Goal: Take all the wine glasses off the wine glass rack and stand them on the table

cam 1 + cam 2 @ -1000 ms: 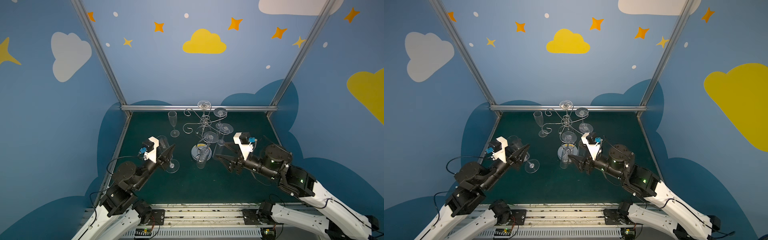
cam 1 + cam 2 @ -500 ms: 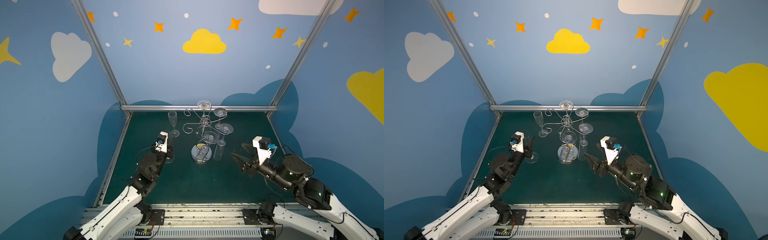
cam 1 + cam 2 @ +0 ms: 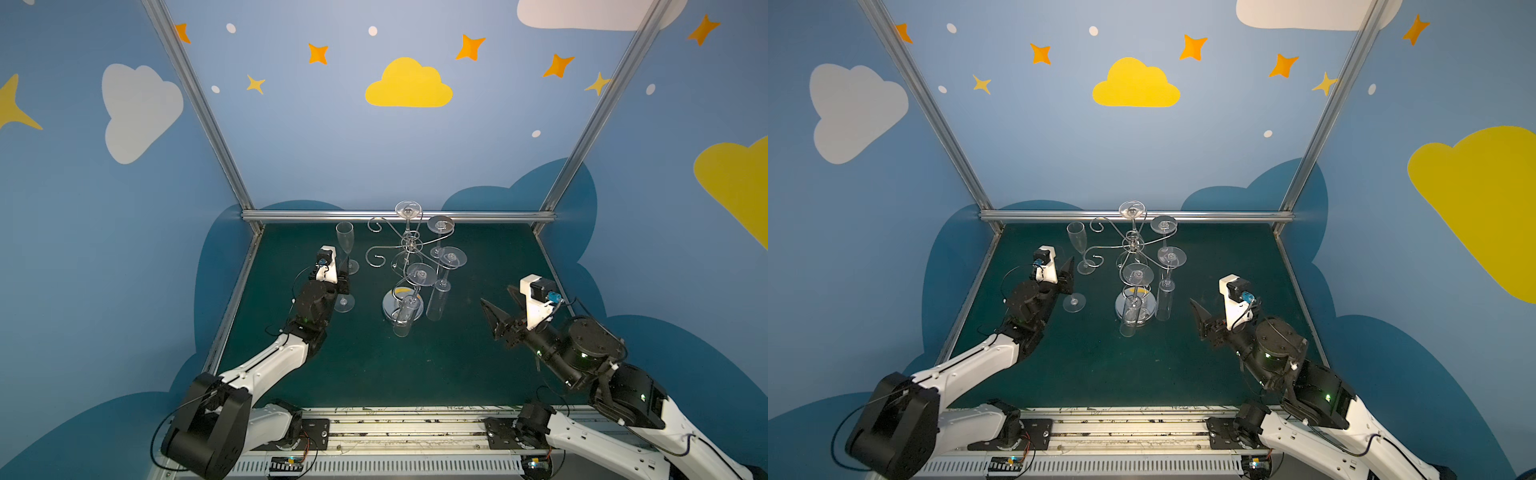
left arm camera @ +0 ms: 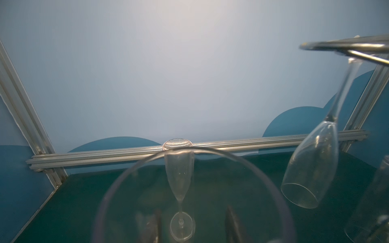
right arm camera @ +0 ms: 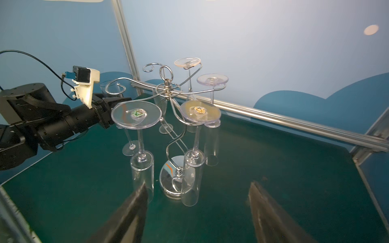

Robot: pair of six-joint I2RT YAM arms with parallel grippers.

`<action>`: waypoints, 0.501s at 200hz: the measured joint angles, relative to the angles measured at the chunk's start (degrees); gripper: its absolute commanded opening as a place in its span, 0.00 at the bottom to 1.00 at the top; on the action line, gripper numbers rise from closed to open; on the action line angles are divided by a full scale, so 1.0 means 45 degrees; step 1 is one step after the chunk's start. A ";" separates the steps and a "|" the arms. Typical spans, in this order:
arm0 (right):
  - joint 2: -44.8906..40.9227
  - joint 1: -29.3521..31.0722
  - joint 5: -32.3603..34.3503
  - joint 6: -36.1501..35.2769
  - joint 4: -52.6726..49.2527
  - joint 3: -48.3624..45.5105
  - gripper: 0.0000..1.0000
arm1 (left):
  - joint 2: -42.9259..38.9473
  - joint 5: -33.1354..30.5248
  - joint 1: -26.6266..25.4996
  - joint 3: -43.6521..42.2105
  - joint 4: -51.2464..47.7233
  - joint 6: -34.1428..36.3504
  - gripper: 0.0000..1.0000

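Wine glass rack (image 5: 167, 86) holds four hanging glasses (image 5: 136, 114) beside two standing glasses (image 3: 345, 239).

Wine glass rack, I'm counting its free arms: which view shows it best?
Right wrist view: the wine glass rack shows whole, ring to base. Both top views show it small, from above; left wrist catches one arm only.

1. Wine glass rack (image 5: 167, 178): chrome scroll arms, twisted stem, mirror base. It stands upright just beside the left claw (image 3: 343, 276) and ahead of the right claw (image 3: 497, 296). Four glasses (image 5: 136, 114) hang from it bowl-down.
2. Wine glass (image 3: 344, 302): clear and upright, its bowl clasped in the left claw, its round foot below the claw at the worktop (image 3: 374, 374).
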 measured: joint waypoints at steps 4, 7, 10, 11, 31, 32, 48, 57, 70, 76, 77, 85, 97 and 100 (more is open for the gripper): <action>-0.0005 -0.0029 0.0107 -0.0049 0.0024 -0.0029 0.75 | 0.0257 0.0053 0.0039 0.0107 0.0160 -0.0034 0.29; -0.0010 -0.0049 0.0170 -0.0102 0.0053 -0.0058 0.76 | 0.0432 0.0092 0.0073 0.0189 0.0253 -0.0049 0.29; -0.0015 -0.0078 0.0223 -0.0151 0.0092 -0.0087 0.76 | 0.0651 0.0141 0.0107 0.0287 0.0384 -0.0068 0.29; -0.0015 -0.0083 0.0233 -0.0165 0.0097 -0.0092 0.76 | 0.0685 0.0151 0.0117 0.0306 0.0413 -0.0078 0.29; -0.0044 -0.0287 0.0525 -0.0408 0.0306 -0.0257 0.76 | 0.1860 0.0359 0.0291 0.0811 0.1171 -0.0155 0.29; -0.0044 -0.0291 0.0534 -0.0427 0.0311 -0.0257 0.76 | 0.1894 0.0379 0.0301 0.0831 0.1195 -0.0155 0.29; -0.0034 -0.0520 0.0680 -0.0573 0.0403 -0.0301 0.76 | 0.2676 0.0563 0.0408 0.1151 0.1632 -0.0175 0.29; -0.0015 -0.0695 0.0704 -0.0622 0.0471 -0.0301 0.77 | 0.3060 0.0631 0.0452 0.1336 0.1836 -0.0185 0.29; 0.0044 -0.0962 0.0695 -0.0680 0.0563 -0.0301 0.77 | 0.3507 0.0714 0.0505 0.1549 0.2079 -0.0185 0.29; 0.0087 -0.1078 0.0685 -0.0704 0.0583 -0.0301 0.77 | 0.3677 0.0753 0.0525 0.1627 0.2200 -0.0185 0.29; 0.0102 -0.1112 0.0675 -0.0709 0.0583 -0.0301 0.77 | 0.3711 0.0763 0.0529 0.1637 0.2229 -0.0185 0.29; 0.0185 -0.1287 0.0636 -0.0748 0.0597 -0.0301 0.77 | 0.3905 0.0787 0.0559 0.1710 0.2380 -0.0180 0.28; 0.0359 -0.1608 0.0466 -0.0748 0.0631 -0.0301 0.77 | 0.4153 0.0816 0.0583 0.1783 0.2521 -0.0185 0.28; 0.0398 -0.1676 0.0413 -0.0748 0.0646 -0.0301 0.77 | 0.4197 0.0816 0.0593 0.1792 0.2565 -0.0180 0.28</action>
